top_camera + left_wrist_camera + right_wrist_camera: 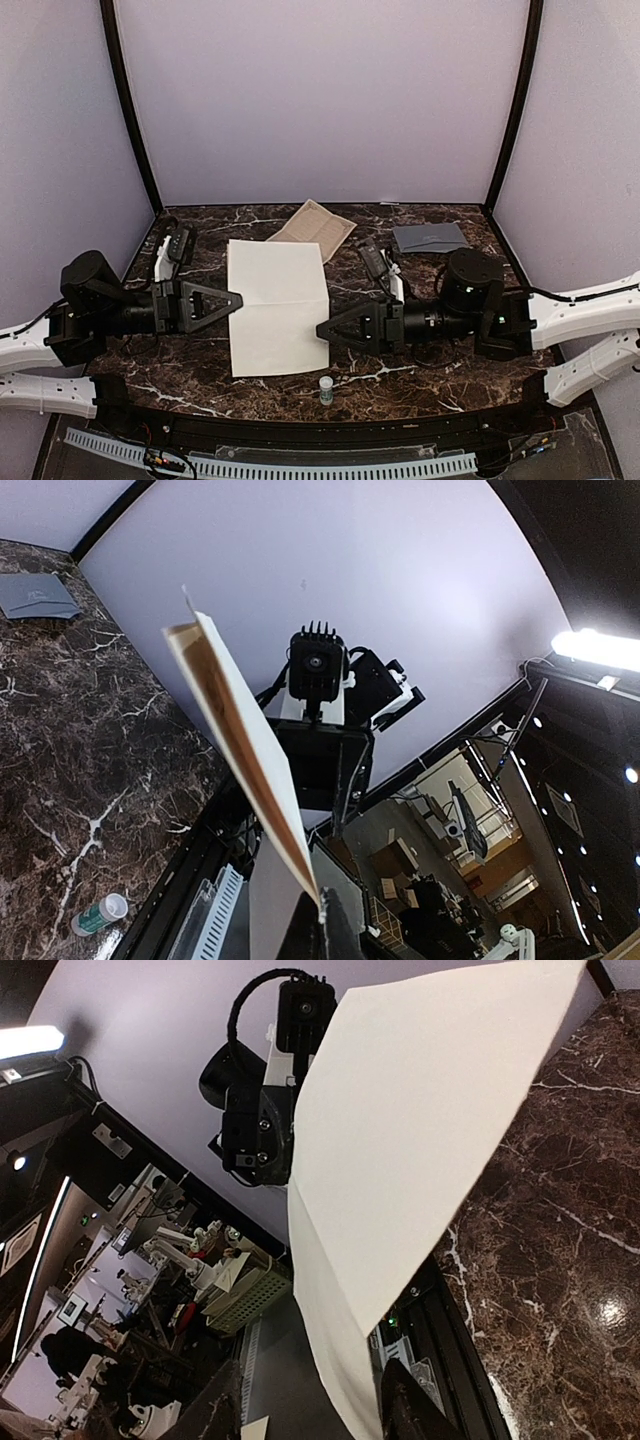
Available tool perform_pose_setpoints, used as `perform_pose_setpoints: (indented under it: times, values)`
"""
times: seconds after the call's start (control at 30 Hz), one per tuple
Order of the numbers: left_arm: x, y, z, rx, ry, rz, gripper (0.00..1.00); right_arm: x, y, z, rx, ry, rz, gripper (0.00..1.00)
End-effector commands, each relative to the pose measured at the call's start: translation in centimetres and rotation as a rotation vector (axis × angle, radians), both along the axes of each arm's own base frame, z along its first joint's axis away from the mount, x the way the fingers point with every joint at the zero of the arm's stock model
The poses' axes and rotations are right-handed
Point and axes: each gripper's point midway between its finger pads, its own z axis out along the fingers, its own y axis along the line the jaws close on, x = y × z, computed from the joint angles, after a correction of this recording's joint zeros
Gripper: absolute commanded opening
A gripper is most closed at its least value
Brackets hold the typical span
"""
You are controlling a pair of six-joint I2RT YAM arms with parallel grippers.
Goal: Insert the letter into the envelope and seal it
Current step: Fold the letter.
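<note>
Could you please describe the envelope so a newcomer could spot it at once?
Find the dark marble table, then its far right corner. The envelope lies flat there; it is slate grey, whereas the sheet to its left is tan and the big letter white.

Pale purple walls (320, 100) stand around a dark brown marble table (200, 380). A bright lamp (600, 648) shines high up.
</note>
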Motion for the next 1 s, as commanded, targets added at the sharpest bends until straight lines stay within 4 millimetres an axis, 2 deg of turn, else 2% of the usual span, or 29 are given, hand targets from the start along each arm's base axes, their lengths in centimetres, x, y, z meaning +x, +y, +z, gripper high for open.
perform_pose_setpoints:
  times: [0.0,0.03,0.2,0.27,0.3,0.33,0.37,0.47,0.5,0.57,0.63,0.7,0.83,0.97]
  values:
    - [-0.1,0.0,0.8,-0.032,-0.035,-0.005,0.00,-0.7,0.7,1.0,0.038,-0.019,0.033,0.38]
    - [0.0,0.0,0.7,-0.029,-0.034,-0.006,0.00,-0.7,0.8,1.0,0.039,-0.019,0.035,0.34]
    - [0.1,-0.1,0.1,0.009,-0.023,0.001,0.00,-0.9,1.0,1.3,0.046,-0.023,0.044,0.01]
    - [0.4,0.0,-0.3,0.045,-0.018,0.017,0.03,-0.9,1.0,1.3,0.038,-0.029,0.041,0.00]
    - [0.6,0.2,-0.6,0.073,-0.017,0.037,0.13,-0.8,0.9,1.3,0.031,-0.034,0.039,0.00]
    - [0.7,0.3,-0.6,0.088,-0.017,0.048,0.18,-0.9,0.8,1.3,0.024,-0.037,0.036,0.00]
    - [0.9,0.7,-0.5,0.117,-0.025,0.069,0.31,-0.8,0.6,1.2,0.014,-0.041,0.029,0.00]
    - [1.8,1.4,-0.9,0.235,-0.041,0.128,0.53,-0.8,0.2,0.7,-0.022,-0.047,0.024,0.00]
    - [2.2,2.0,-0.6,0.293,-0.058,0.161,0.64,-0.9,0.1,0.5,-0.034,-0.046,0.028,0.00]
    - [2.8,2.6,-0.3,0.372,-0.082,0.200,0.77,-1.2,-0.2,0.3,-0.051,-0.041,0.041,0.00]
    - [3.2,2.9,0.2,0.417,-0.109,0.219,0.84,-1.8,-0.4,0.2,-0.062,-0.037,0.073,0.00]
    - [3.3,2.6,1.0,0.432,-0.139,0.205,0.86,-2.6,-0.4,0.2,-0.072,-0.038,0.111,0.00]
    - [2.7,0.5,1.7,0.444,-0.171,0.107,0.86,-4.0,0.0,0.8,-0.108,-0.071,0.160,0.00]
    - [1.7,-2.2,1.6,0.420,-0.176,-0.031,0.84,-4.5,0.2,0.9,-0.133,-0.089,0.174,0.00]
